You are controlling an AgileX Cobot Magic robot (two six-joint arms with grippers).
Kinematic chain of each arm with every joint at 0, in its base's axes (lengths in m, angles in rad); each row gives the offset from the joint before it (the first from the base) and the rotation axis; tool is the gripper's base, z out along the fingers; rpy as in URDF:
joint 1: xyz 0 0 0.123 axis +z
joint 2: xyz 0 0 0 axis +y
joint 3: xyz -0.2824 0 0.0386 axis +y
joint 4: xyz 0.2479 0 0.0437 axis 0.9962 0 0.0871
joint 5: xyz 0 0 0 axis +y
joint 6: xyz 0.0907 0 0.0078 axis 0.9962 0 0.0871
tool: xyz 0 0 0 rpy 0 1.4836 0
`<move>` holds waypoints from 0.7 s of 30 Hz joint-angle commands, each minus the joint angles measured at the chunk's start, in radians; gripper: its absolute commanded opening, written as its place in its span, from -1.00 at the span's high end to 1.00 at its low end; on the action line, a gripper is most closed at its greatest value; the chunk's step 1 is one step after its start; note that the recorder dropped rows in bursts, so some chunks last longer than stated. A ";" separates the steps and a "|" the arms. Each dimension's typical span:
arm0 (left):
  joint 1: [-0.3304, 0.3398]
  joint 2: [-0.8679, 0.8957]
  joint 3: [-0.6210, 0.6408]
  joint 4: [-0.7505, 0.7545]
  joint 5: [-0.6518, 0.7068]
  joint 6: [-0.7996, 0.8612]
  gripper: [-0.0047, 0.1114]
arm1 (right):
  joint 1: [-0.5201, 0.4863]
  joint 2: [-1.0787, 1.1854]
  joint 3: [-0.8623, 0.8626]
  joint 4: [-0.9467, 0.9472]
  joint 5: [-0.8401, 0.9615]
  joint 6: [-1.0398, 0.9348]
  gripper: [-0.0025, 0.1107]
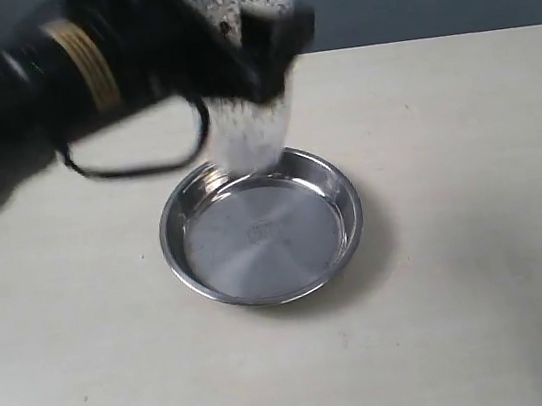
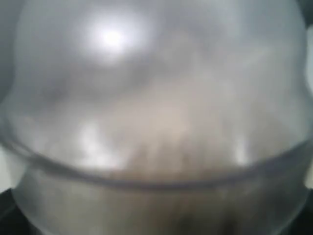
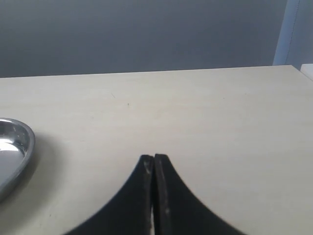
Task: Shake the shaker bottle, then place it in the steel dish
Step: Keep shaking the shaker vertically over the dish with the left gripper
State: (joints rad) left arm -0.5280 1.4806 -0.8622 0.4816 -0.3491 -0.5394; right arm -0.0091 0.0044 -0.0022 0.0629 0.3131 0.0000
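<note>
The black left gripper [image 1: 266, 57] clenches the clear plastic shaker bottle [image 1: 253, 135] above the far rim of the round steel dish [image 1: 170, 239] mid-worktop, right gripper [image 3: 154, 164] pinched empty; vigorous shaking could slip it loose.

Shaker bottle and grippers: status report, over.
Left gripper shut on shaker bottle, aloft and blurred. Right gripper shut, empty. Steel dish empty, nothing blocking it.

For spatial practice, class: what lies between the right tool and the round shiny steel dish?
Right wrist view: only bare beige tabletop between right tool and steel dish.
</note>
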 commanded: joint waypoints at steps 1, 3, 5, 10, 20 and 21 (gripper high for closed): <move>-0.017 0.007 0.030 0.082 -0.031 -0.062 0.91 | 0.000 -0.004 0.002 -0.002 -0.008 0.000 0.97; -0.010 -0.092 -0.044 0.114 -0.108 -0.033 0.91 | 0.000 -0.004 0.002 -0.002 -0.008 0.000 0.97; -0.008 -0.093 -0.050 0.067 -0.057 0.002 0.91 | 0.000 -0.004 0.002 -0.002 -0.008 0.000 0.97; -0.010 0.124 0.063 -0.056 0.005 -0.051 0.91 | 0.000 -0.004 0.002 -0.002 -0.008 0.000 0.97; 0.011 0.114 0.069 -0.028 0.065 0.017 0.91 | 0.000 -0.004 0.002 -0.002 -0.008 0.000 0.97; 0.011 0.152 0.089 -0.066 0.041 -0.032 0.91 | 0.000 -0.004 0.002 -0.002 -0.008 0.000 0.97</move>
State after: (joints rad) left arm -0.5240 1.4948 -0.8612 0.4819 -0.3800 -0.5126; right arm -0.0091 0.0044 -0.0022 0.0629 0.3127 0.0000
